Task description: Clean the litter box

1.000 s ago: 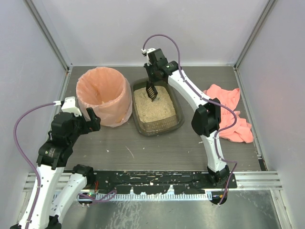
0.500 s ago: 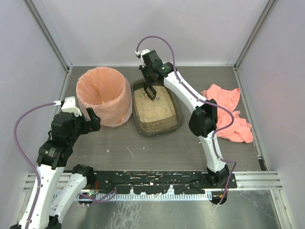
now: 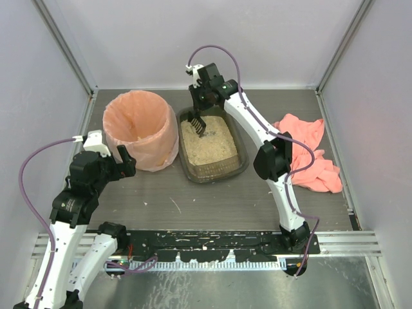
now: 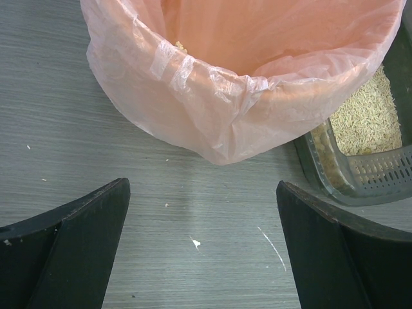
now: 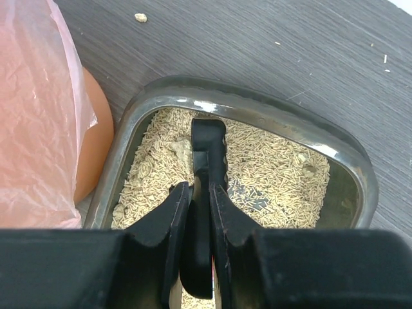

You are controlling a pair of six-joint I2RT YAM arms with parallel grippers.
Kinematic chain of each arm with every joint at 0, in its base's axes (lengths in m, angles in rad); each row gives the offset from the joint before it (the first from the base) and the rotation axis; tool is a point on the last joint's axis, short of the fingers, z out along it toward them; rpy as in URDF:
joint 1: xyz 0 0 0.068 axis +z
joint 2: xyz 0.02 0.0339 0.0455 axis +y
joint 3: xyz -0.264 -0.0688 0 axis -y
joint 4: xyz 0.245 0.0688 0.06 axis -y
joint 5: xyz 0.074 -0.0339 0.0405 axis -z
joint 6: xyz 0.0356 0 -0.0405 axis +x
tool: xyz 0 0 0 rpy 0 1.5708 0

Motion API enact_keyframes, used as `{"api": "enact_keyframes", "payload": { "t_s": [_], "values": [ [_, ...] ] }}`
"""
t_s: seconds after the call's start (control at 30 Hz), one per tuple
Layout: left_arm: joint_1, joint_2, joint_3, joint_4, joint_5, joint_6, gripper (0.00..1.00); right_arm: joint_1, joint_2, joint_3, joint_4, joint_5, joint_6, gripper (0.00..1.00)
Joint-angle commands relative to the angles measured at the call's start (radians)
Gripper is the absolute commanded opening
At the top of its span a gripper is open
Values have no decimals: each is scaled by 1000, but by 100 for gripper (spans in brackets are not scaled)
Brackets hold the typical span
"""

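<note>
The litter box sits at the far middle of the table, tight against the bagged bin, so each scoopful has only a short hop. The right gripper is clenched on the scoop handle, blade down in the litter. The left gripper waits by the bin, jaws spread, holding nothing. Since a second ago the scoop has slid toward the far-left corner, and the left arm hasn't budged.
</note>
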Motion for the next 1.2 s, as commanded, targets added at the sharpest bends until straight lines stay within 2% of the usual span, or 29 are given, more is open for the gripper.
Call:
{"api": "enact_keyframes", "payload": {
  "t_s": [0.0, 0.2, 0.37, 0.57, 0.73, 0.9, 1.1, 1.17],
  "values": [
    [5, 3, 13, 29, -6, -3, 98, -11, 19, -1, -33, -192, 66, 1],
    [5, 3, 13, 28, -6, -3, 98, -59, -2, -74, -27, -281, 96, 1],
    [5, 1, 13, 29, -7, -3, 98, -103, -90, -274, 63, -333, 151, 1],
    [5, -2, 13, 28, -6, -3, 98, -160, -188, -540, 256, -406, 289, 1],
    [5, -1, 13, 29, -7, -3, 98, -177, -238, -717, 428, -400, 412, 1],
    [5, -2, 13, 29, -7, -3, 98, -193, -303, -955, 759, -417, 626, 1],
    [4, -2, 14, 30, -6, -3, 98, -193, -324, -1088, 979, -416, 736, 1],
    [5, -4, 14, 29, -5, -3, 98, -196, -320, -1093, 998, -431, 742, 1]
  ]
}}
